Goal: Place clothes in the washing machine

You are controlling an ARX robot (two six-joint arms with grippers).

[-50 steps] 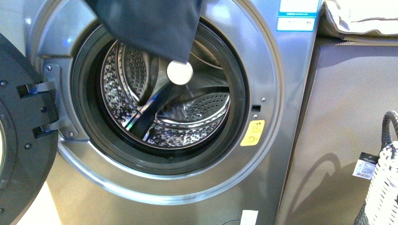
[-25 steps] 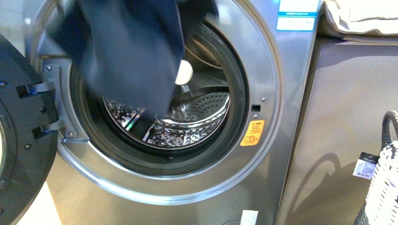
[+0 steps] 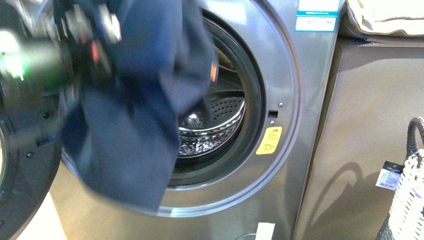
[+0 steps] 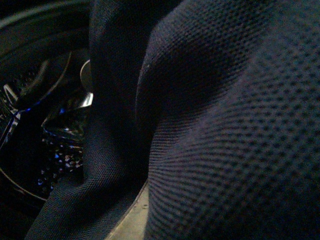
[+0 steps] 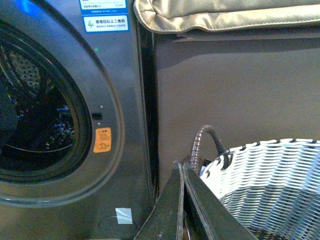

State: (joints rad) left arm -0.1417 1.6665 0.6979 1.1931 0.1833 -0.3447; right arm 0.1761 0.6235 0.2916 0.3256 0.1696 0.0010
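The silver-grey washing machine (image 3: 300, 100) fills the front view with its door (image 3: 20, 165) swung open at the left. Its perforated steel drum (image 3: 220, 120) shows through the porthole. My left arm, blurred, is at the upper left, and my left gripper (image 3: 97, 47) is shut on a dark blue garment (image 3: 135, 110) that hangs over the left half of the porthole. The garment fills the left wrist view (image 4: 225, 130), hiding the jaws there. My right gripper (image 5: 182, 167) is shut and empty, above a white woven basket (image 5: 270, 175).
A grey-beige cabinet (image 3: 370, 125) stands right of the machine with a beige cushion (image 3: 385, 17) on top. The basket (image 3: 407, 200) with a dark handle and a tag sits at the lower right. A yellow warning sticker (image 3: 269, 141) is beside the porthole.
My left arm has come into the front view from the upper left, and the garment has swung down and left across the porthole, covering more of the drum.
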